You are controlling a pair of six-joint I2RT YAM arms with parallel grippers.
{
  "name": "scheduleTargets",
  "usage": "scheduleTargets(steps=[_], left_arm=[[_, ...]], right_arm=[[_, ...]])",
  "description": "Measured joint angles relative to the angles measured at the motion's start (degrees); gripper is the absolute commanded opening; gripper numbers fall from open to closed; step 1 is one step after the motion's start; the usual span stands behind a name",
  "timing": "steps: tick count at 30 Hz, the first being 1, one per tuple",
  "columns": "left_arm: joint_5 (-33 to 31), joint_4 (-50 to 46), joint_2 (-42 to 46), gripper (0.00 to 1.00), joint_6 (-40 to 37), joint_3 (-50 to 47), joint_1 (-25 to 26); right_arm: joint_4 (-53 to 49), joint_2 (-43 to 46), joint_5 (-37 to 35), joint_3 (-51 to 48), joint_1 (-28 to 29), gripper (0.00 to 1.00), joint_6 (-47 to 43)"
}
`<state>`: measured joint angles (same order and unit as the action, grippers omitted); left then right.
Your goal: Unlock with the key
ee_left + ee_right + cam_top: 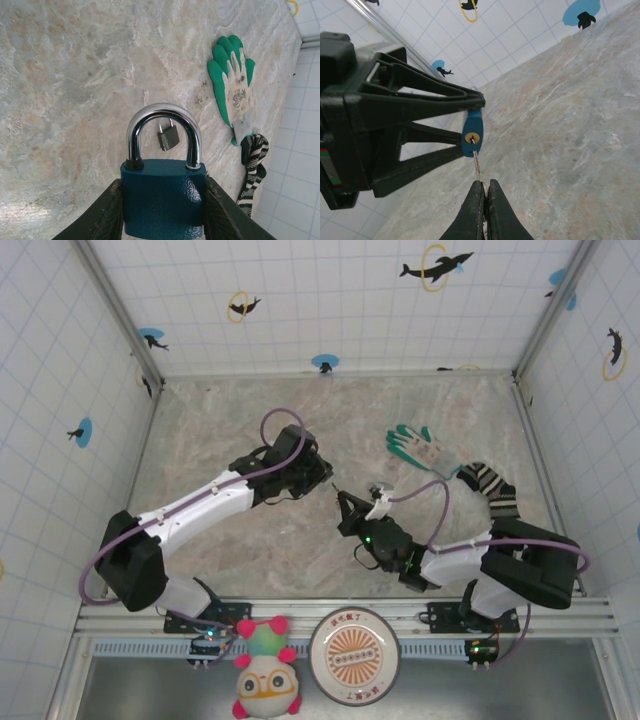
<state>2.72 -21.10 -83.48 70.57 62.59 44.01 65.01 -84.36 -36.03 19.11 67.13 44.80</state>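
Note:
My left gripper is shut on the blue padlock, its dark fingers pressing both sides of the body. The silver shackle stands closed above it. In the right wrist view the padlock's underside faces me with its brass keyhole. My right gripper is shut on the key; its thin silver blade reaches up, its tip at the keyhole. The key's head is hidden between the fingers. From above, the left gripper and right gripper meet mid-table.
A second small grey padlock lies on the marble table beyond the shackle. A green and white glove and a striped sock lie at the right. A plush toy and a round plate sit below the front rail.

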Motion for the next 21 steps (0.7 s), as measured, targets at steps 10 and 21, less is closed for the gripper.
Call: scheduleTargets(steps=[10, 21], left_arm=[[-1.36, -0.20, -0.09, 0.24, 0.02, -0.09, 0.85], [-3.21, -2.47, -1.49, 0.24, 0.00, 0.26, 1.70]], right_arm=[[0.48, -1.03, -0.61, 0.44, 0.00, 0.00, 1.49], [4.44, -5.51, -0.11, 0.48, 0.00, 0.00, 4.22]])
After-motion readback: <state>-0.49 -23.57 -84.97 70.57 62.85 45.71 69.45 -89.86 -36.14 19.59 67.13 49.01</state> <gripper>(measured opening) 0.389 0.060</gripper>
